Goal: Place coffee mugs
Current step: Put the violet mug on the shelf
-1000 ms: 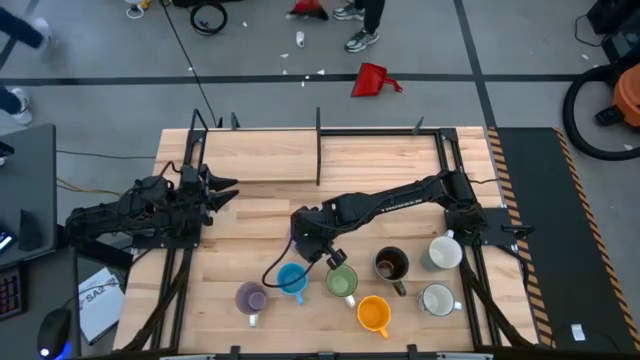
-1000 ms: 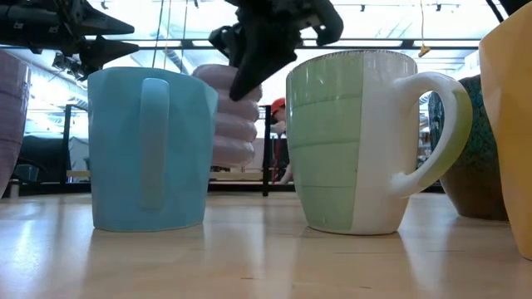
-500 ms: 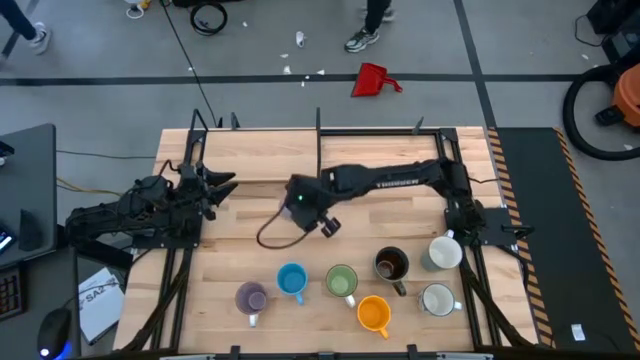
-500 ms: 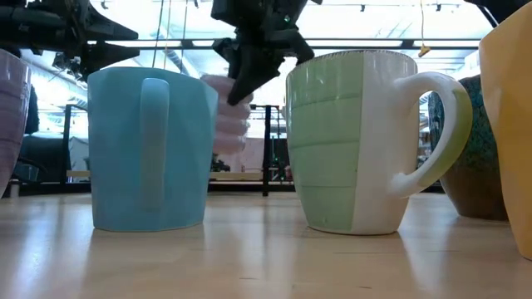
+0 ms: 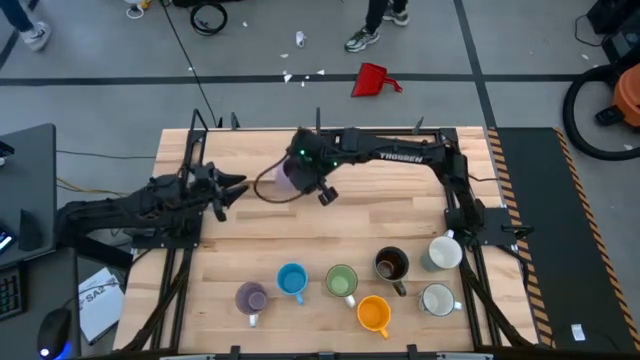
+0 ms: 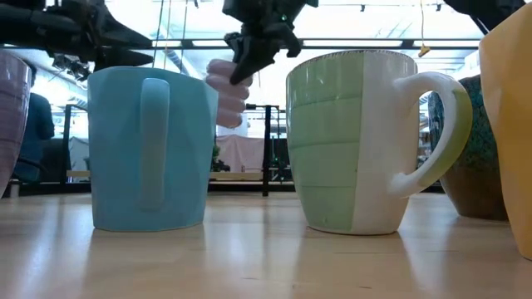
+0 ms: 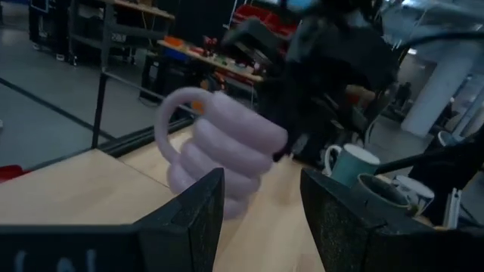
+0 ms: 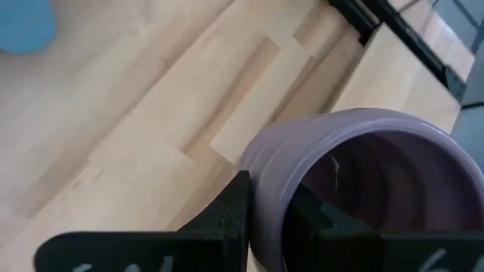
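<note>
Mugs fill the lower middle of the high view: a lilac ribbed ceramic mug point(image 5: 250, 297), a blue mug point(image 5: 292, 280), a green-and-white mug point(image 5: 342, 282), an orange mug point(image 5: 373, 314), a dark brown mug point(image 5: 390, 265) and two white mugs point(image 5: 441, 253) point(image 5: 437, 299), all standing on the wooden counter point(image 5: 400, 210). A second lilac ribbed mug point(image 5: 290, 174) hangs in the upper middle of that view, clear of the counter, carried by the right gripper point(image 5: 305, 172). In the right wrist view its jaws are clenched on the rim wall, one finger point(image 8: 231, 215) outside and the other inside the cup.

The left gripper point(image 5: 222, 188) waits at middle left of the high view, jaws released and spread, pointing at the carried mug, which shows between its fingers point(image 7: 197, 211) in the left wrist view with the handle loop turned sideways.

Glazed ceramic like this is likely stiff, smooth and slippery, fairly heavy for its size, and it would chip if dropped. A rim pinch lets the mug swing; the wall close to the handle looks the surer hold, and setting it down wants a level, gentle descent.
</note>
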Tool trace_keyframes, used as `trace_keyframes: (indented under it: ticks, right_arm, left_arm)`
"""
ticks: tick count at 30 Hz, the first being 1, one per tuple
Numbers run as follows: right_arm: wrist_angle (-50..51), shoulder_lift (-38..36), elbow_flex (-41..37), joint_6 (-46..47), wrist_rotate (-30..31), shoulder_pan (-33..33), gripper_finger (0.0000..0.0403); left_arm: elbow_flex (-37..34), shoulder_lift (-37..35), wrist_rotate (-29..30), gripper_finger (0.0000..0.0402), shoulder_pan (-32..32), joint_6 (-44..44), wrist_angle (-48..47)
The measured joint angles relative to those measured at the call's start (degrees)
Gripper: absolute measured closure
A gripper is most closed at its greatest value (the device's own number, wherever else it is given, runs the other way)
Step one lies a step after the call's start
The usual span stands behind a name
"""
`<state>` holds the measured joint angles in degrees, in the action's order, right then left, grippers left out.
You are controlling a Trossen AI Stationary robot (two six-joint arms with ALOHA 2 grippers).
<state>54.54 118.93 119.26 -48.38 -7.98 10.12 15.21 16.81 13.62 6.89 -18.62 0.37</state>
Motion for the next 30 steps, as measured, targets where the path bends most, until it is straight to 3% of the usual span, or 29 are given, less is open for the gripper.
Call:
trace_keyframes:
  ticks: [14, 22, 30]
  right_arm:
    - [0.9, 0.0, 0.0, -3.8, -2.3, 2.7, 0.0347]
    - [-3.0, 0.0, 0.0, -3.7, -0.7, 6.4, 0.0347]
    - [-2.2, 0.1, 6.4, -4.3, -0.1, 8.1, 0.0348]
  left_arm:
    - [13.5, 19.9, 1.8, 0.0221, 0.0, 7.4, -4.6]
    - [14.1, 21.8, 1.8, 0.0221, 0.0, 7.3, -4.7]
    - [14.1, 21.8, 1.8, 0.0221, 0.0, 8.0, -4.6]
